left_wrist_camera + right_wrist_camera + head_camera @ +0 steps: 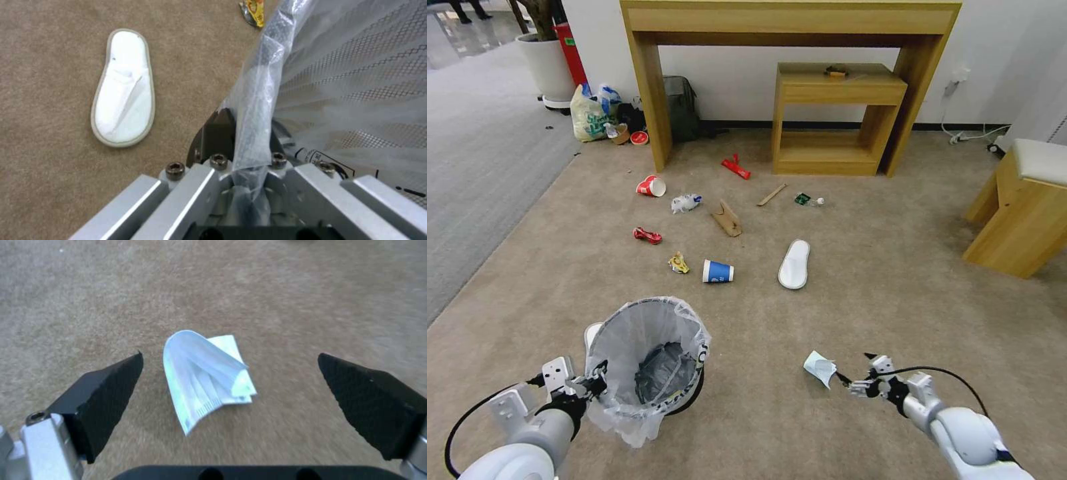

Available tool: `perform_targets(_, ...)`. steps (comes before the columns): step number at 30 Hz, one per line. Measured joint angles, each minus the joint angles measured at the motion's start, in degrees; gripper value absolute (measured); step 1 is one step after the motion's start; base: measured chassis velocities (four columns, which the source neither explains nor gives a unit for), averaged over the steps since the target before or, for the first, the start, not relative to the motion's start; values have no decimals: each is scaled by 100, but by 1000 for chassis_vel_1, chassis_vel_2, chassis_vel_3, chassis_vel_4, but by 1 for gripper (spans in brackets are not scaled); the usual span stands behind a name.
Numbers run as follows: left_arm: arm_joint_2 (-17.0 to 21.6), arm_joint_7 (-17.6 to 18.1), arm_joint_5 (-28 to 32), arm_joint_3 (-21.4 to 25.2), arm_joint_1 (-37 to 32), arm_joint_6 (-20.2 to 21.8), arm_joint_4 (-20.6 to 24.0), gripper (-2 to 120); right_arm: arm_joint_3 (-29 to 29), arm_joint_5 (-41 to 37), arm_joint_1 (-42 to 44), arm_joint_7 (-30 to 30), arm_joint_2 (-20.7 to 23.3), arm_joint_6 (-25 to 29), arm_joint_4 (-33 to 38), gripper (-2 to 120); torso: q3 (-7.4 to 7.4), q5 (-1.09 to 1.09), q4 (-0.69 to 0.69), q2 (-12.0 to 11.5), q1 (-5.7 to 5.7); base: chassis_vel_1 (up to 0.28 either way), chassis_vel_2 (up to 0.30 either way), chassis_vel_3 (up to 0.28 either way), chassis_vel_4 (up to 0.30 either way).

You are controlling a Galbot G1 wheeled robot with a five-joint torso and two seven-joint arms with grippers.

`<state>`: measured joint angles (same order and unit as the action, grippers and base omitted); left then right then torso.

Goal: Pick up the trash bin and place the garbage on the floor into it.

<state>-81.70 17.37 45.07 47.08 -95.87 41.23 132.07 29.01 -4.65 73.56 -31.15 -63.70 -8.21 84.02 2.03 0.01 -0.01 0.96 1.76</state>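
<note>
My left gripper (596,385) is shut on the rim of the black trash bin (650,363), pinching its white liner bag (267,83). On the beige floor (894,313) a folded pale blue face mask lies just ahead of my open right gripper (857,375); in the right wrist view the mask (206,373) sits between the black fingers (106,396). Farther off lie a blue cup (718,271), a white slipper (794,264), a yellow wrapper (678,263), a crushed red can (647,235), cardboard (727,219) and a red cup (652,186). A second slipper (122,90) lies beside the bin.
A wooden console table (790,20) and a low shelf (837,120) stand at the back wall. A cushioned stool (1024,213) is at the right. A shopping bag (589,117), a backpack (680,107) and a plant pot (549,67) sit at the back left.
</note>
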Motion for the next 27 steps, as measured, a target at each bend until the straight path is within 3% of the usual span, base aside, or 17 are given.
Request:
perform_targets(12,-50,4,-82,-39,4,1,-2,0,-708,167,-1113,-268,-371,-61,-1286,100,0,-1,0,0,0,0,0,0,0)
perform_targets(19,-45,5,-83,-39,10,1,-2,0,-642,164,-1203,-327,-417,-201,-1558,99,0,-2,0,0,0,0,0,0,0)
perform_targets(27,-39,12,-91,-56,14,1,-10,0,-584,175,-1154,-385,-408,-258,-1576,69,0,-1,-1,0,0,0,0,0,0)
